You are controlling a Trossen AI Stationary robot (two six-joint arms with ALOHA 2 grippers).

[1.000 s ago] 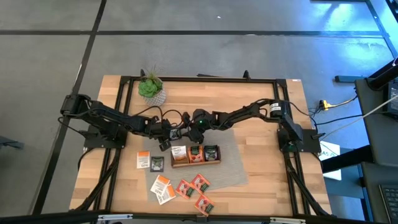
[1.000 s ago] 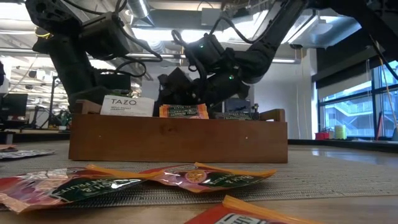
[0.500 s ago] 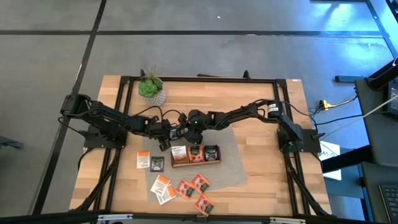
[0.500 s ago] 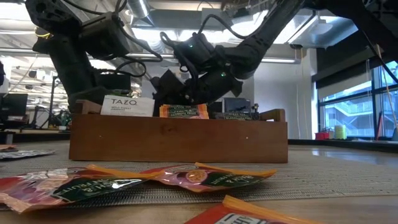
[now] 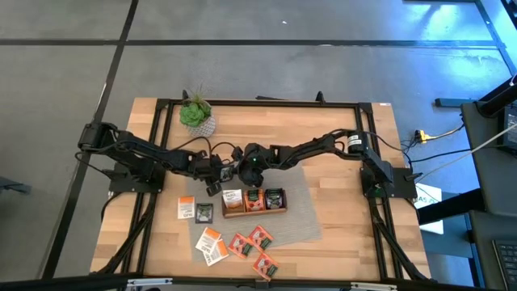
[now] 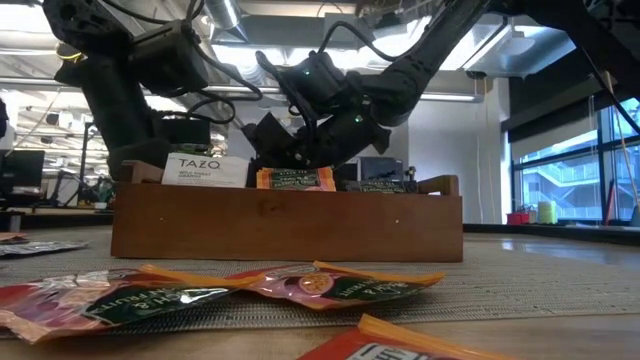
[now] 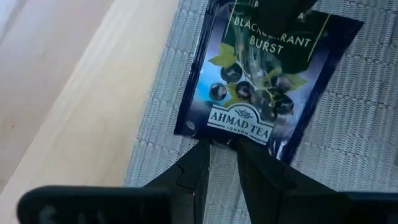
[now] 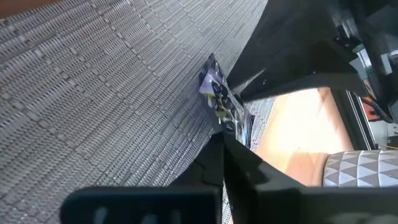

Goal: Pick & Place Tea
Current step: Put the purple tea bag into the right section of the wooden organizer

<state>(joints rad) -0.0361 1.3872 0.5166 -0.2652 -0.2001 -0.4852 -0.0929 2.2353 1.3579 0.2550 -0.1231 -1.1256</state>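
Observation:
A blue tea sachet [image 7: 255, 81] hangs over the grey mat [image 5: 303, 218], just beyond the wooden tray [image 5: 254, 201]. My left gripper [image 7: 224, 171] is part open around one edge of it. My right gripper [image 8: 222, 149] is shut on the opposite edge. In the high view the two grippers meet, left [image 5: 224, 170] and right [image 5: 240, 166], and hide part of the sachet. The tray holds sachets standing in its three compartments. More tea sachets [image 5: 242, 245] lie flat on the mat and wood near the front edge. My left gripper has the sachet's edge under the brand print [image 7: 227, 139] between its two fingers, at the middle of that edge. The sachet stands out beyond the fingers, clear of the mat. My right gripper pinches the opposite edge [image 8: 224, 126] between its two fingers, slanting down from the table's right. I see the sachet edge-on there, clear of the mat. In the left wrist view its dark fingers [image 7: 280, 9] cover the sachet's top.
A small green plant in a white pot [image 5: 196, 114] stands at the far left. Two sachets [image 5: 196, 210] lie left of the tray. A black frame [image 5: 258, 103] runs round the table. In the low view the tray wall [image 6: 285, 225] hides the mat behind it.
My right gripper has closed on the sachet. My left gripper has kept still.

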